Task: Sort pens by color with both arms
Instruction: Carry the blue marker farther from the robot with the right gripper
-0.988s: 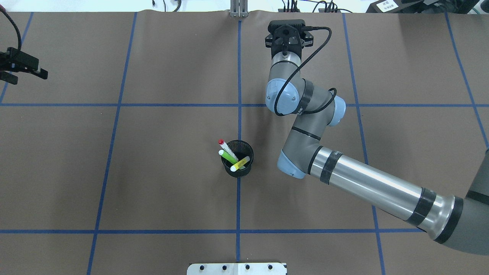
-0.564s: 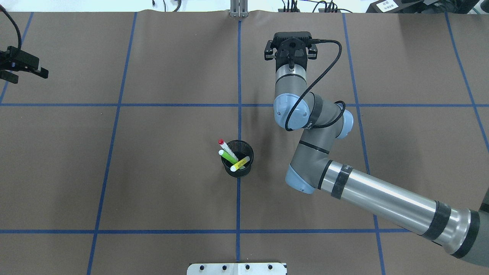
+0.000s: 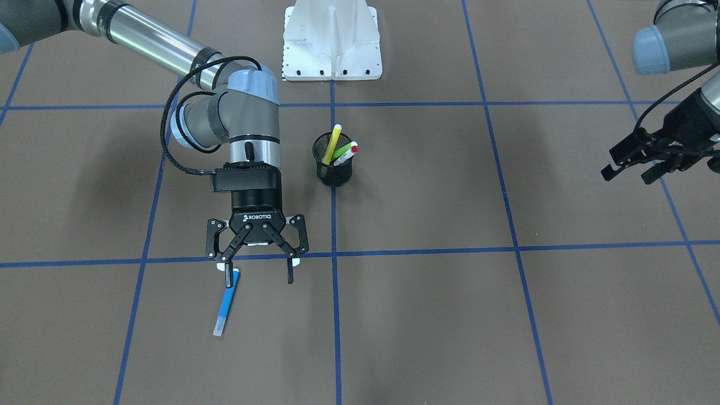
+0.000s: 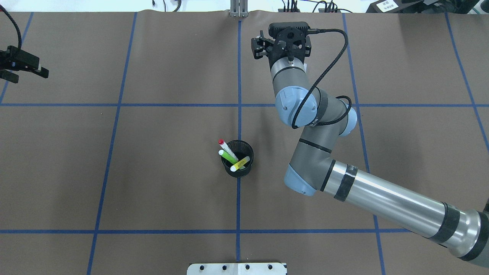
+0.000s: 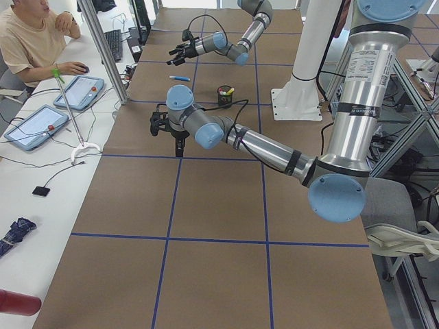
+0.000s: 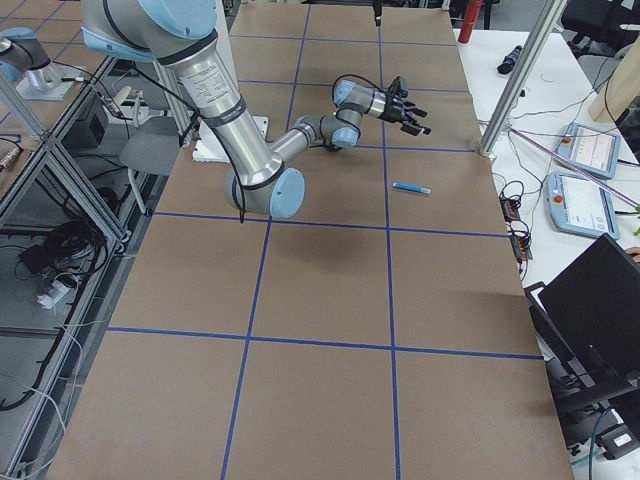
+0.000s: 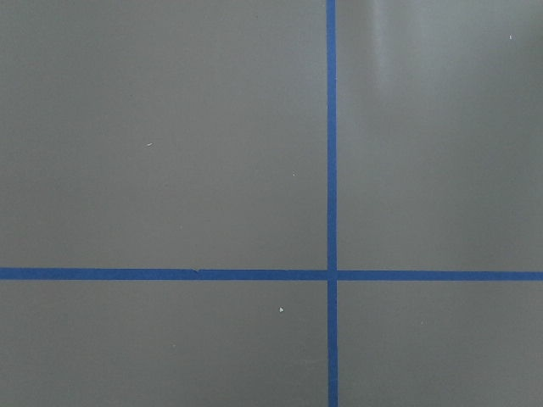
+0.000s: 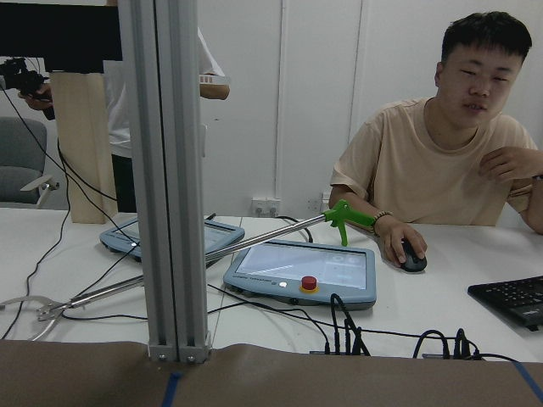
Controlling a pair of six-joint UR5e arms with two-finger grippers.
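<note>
The blue pen (image 3: pixel 227 304) lies flat on the brown table, also in the right side view (image 6: pixel 411 187). My right gripper (image 3: pixel 258 277) hangs over the pen's near end with its jaws spread wide, holding nothing. The overhead view hides this pen under the right wrist (image 4: pixel 287 42). The black mesh cup (image 3: pixel 334 163) stands at the table's middle and holds the yellow pen (image 3: pixel 333 142), the lime green pen (image 3: pixel 341 151) and the red-capped white pen (image 3: pixel 352 149). My left gripper (image 3: pixel 629 169) is open and empty, far off at the table's side (image 4: pixel 21 68).
The white base pedestal (image 3: pixel 332 39) stands at the robot's edge. Blue tape lines (image 7: pixel 331 170) grid the table. Beyond the far edge are an aluminium post (image 8: pixel 174 170), tablets (image 8: pixel 301 275) and a seated operator (image 8: pixel 458 178).
My right arm has swung its elbow outward and turned its wrist, so the gripper now sits rotated near the far edge. The cup, its pens and the left gripper have not moved.
</note>
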